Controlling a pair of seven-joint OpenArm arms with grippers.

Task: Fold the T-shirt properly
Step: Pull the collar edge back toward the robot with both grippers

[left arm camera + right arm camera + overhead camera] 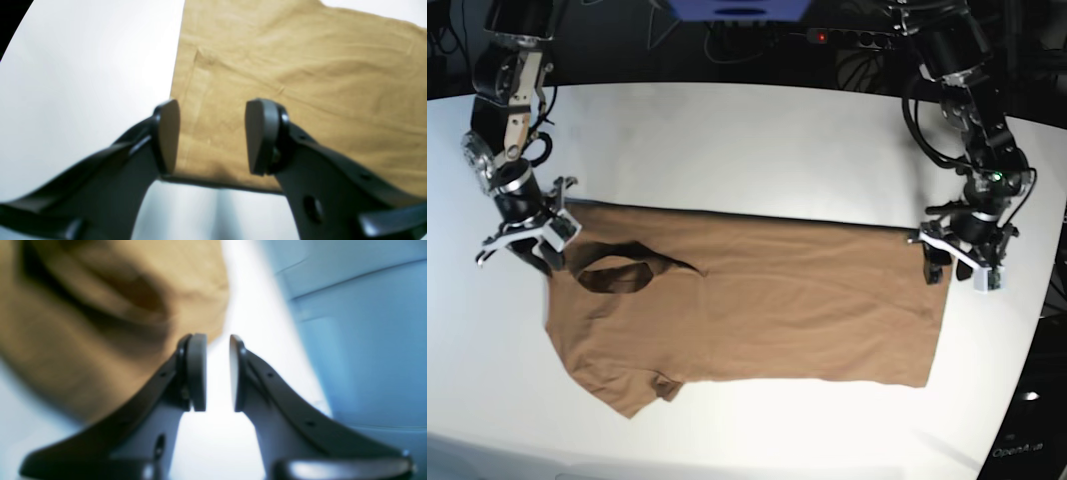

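T-shirt point(757, 310): tan, flat on the white table point(757, 150), already doubled lengthwise into a long band. Collar end sits at the base view's left, hem end at its right; one sleeve pokes out at the lower left.
left gripper point(211, 136): at the hem-end corner, jaws clearly apart, straddling the cloth edge. Nothing pinched between the pads.
right gripper point(217, 373): at the collar-end corner, jaws narrowed to a slim gap with only bright table showing through it. Cloth lies just beside one pad, not between. Holds nothing that I can see.
step: my read, both claws are lining up on opposite end corners, grasp not yet made.
next: needs both claws lower and closing on the fabric edge. Right claw sits slightly off the cloth, so it likely needs to shift onto it first.
risk: catching only the top layer would unfold the band on lift.
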